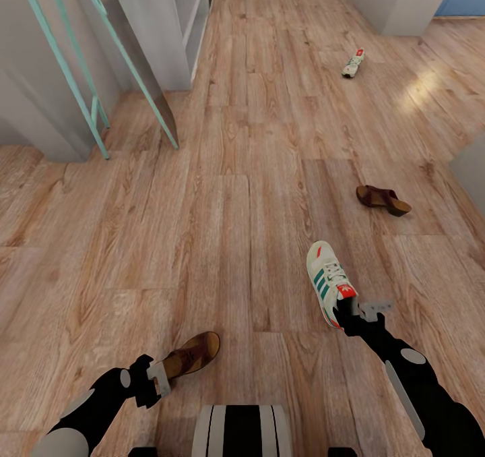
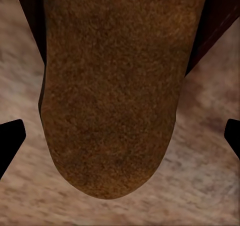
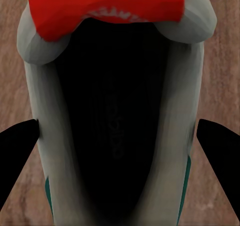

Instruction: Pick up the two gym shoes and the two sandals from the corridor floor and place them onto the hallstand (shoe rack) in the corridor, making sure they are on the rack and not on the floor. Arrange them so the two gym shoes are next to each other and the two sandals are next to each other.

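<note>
My left gripper (image 1: 156,375) is open around a dark brown sandal (image 1: 192,356), whose tan footbed (image 2: 110,86) sits between the black fingertips (image 2: 10,141). My right gripper (image 1: 357,312) is shut on the heel end of a white gym shoe (image 1: 328,278) with green stripes. That shoe's dark opening and red tongue patch (image 3: 105,6) lie between the fingertips (image 3: 17,151). The second sandal (image 1: 382,199) lies on the corridor floor (image 1: 256,174) ahead to the right. The second gym shoe (image 1: 353,63) lies far ahead. I cannot tell whether the grey shelved unit (image 1: 185,19) at far left is the hallstand.
A teal-framed panel (image 1: 135,59) and a teal frame (image 1: 67,73) lean against the grey furniture at left. A pale wall corner (image 1: 404,2) stands at the far right, and a grey edge (image 1: 471,174) juts in at mid right. Wood floor runs down the middle.
</note>
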